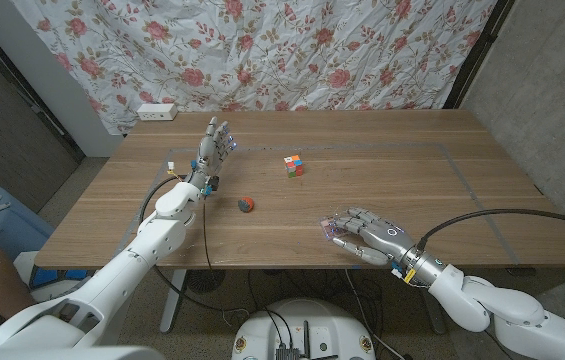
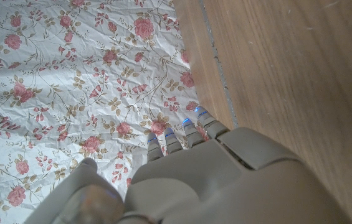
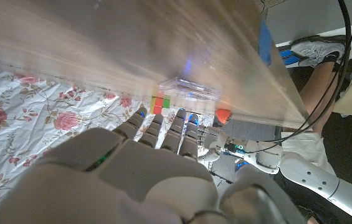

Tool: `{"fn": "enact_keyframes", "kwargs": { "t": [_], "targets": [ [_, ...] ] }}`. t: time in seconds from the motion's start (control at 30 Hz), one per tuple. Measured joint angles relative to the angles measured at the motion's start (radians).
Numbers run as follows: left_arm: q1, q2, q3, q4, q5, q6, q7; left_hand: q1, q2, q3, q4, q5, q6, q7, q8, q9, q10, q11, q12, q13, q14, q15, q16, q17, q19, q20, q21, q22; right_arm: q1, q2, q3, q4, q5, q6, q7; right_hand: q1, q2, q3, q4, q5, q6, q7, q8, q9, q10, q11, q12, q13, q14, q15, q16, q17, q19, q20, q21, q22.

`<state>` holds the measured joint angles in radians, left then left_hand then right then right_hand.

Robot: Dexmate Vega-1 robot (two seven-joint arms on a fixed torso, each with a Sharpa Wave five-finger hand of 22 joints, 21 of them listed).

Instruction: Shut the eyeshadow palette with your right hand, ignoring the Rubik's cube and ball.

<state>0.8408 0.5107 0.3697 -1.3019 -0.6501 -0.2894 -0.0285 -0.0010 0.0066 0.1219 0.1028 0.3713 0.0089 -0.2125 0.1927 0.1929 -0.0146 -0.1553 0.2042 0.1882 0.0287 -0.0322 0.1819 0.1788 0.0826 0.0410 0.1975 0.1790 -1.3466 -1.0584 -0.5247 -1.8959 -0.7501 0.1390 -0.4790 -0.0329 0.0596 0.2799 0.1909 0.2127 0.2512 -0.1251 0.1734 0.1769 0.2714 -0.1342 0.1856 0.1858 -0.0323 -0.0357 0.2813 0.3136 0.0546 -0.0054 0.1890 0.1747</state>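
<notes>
Clear plastic eyeshadow palette (image 1: 330,231) lies near the tabletop's (image 1: 412,180) front edge, under the right hand's (image 1: 362,232) spread fingertips, which grip nothing. Farther back sit a ball (image 1: 246,204) and Rubik's cube (image 1: 293,166). The left hand (image 1: 212,148), fingers apart, stands toward the rear left.

right hand (image 1: 362,232) over palette (image 1: 328,230), seemingly touching

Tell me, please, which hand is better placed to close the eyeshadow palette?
The right hand: its fingers are already right at the clear palette near the table's front edge. The left hand is up at the far side, beyond the ball.
</notes>
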Motion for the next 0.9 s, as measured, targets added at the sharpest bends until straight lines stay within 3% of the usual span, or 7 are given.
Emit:
{"fn": "enact_keyframes", "kwargs": {
  "t": [0.63, 0.9],
  "targets": [
    [0.000, 0.000, 0.000, 0.000, 0.000, 0.000, -0.001, 0.000, 0.000, 0.000, 0.000, 0.000, 0.000, 0.000, 0.000, 0.000, 0.000, 0.000, 0.000, 0.000, 0.000, 0.000, 0.000, 0.000, 0.000, 0.000, 0.000, 0.000, 0.027, 0.007, -0.038, 0.036, -0.020, -0.004, -0.010, 0.000, 0.000, -0.010, 0.009, 0.006, -0.003, 0.004, 0.004, 0.000, 0.007, -0.007, 0.000, 0.000, 0.000, 0.000, 0.000, 0.000, -0.005, -0.005, 0.000, 0.000],
    [0.000, 0.000, 0.000, 0.000, 0.000, 0.000, -0.001, 0.000, 0.000, 0.000, 0.000, 0.000, 0.000, 0.000, 0.000, 0.000, 0.000, 0.000, 0.000, 0.000, 0.000, 0.000, 0.000, 0.000, 0.000, 0.000, 0.000, 0.000, 0.035, 0.010, -0.049, 0.041, -0.023, -0.013, -0.010, 0.000, 0.000, -0.025, 0.008, 0.009, 0.024, 0.016, 0.019, 0.000, 0.011, -0.003, 0.000, 0.000, 0.000, 0.000, 0.000, 0.005, -0.005, -0.005, 0.000, 0.000]
  ]
}}
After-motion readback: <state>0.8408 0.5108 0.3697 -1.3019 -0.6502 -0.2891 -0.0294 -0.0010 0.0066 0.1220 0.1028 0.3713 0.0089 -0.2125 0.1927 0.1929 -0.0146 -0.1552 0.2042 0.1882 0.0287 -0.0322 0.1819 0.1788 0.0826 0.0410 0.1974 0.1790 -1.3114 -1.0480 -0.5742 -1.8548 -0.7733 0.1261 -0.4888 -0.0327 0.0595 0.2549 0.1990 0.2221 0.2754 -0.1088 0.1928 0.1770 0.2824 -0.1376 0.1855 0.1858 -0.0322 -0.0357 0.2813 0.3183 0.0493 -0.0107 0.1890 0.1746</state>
